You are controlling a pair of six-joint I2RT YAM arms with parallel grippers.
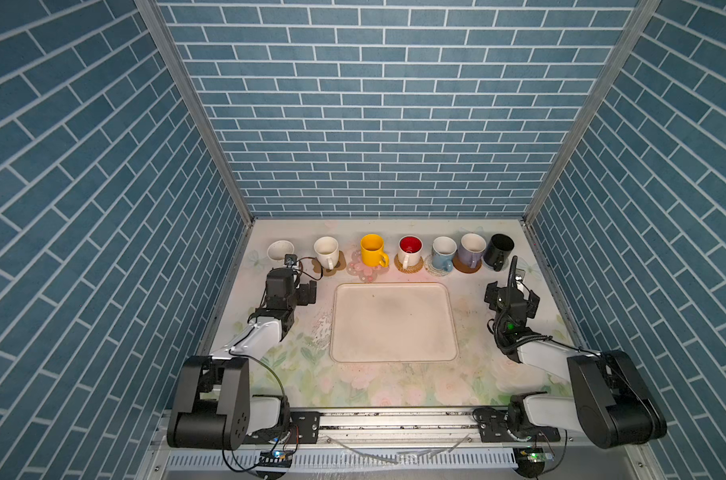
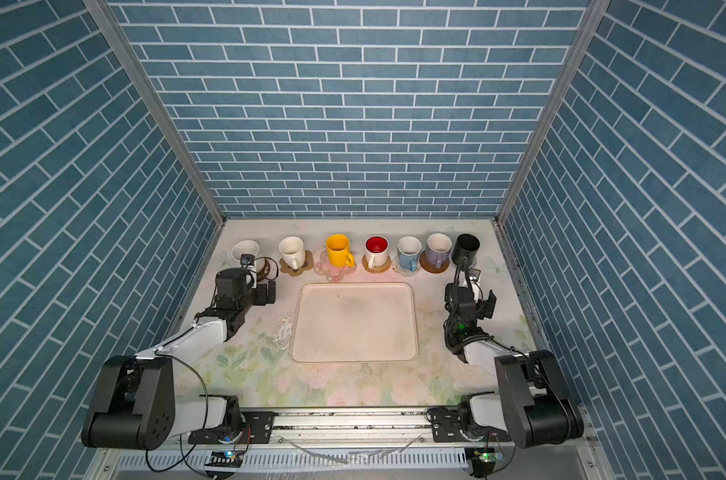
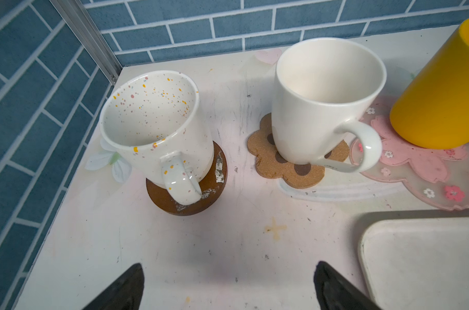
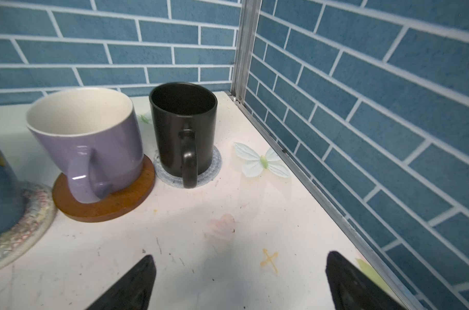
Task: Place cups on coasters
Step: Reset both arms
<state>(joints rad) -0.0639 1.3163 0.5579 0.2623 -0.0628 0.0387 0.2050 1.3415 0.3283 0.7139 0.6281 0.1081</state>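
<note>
Several cups stand in a row along the back wall, each on a coaster. The speckled cream cup (image 3: pixel 153 118) sits on a brown disc (image 3: pixel 214 182), the white cup (image 3: pixel 322 107) on a tan paw coaster (image 3: pixel 281 166), the yellow cup (image 3: pixel 442 94) on a pink flower coaster (image 3: pixel 421 171). The lavender cup (image 4: pixel 94 139) rests on a brown disc (image 4: pixel 115 206), the black cup (image 4: pixel 182 128) on a pale woven round (image 4: pixel 214 161). My left gripper (image 3: pixel 229 268) is open and empty, short of the speckled cup. My right gripper (image 4: pixel 241 257) is open and empty before the black cup.
A large cream tray (image 1: pixel 394 285) lies mid-table between the arms. The red-inside cup (image 1: pixel 410 250) and light blue cup (image 1: pixel 443 251) stand mid-row. Blue brick side walls run close beside the end cups. A metal rail (image 1: pixel 394 419) spans the front edge.
</note>
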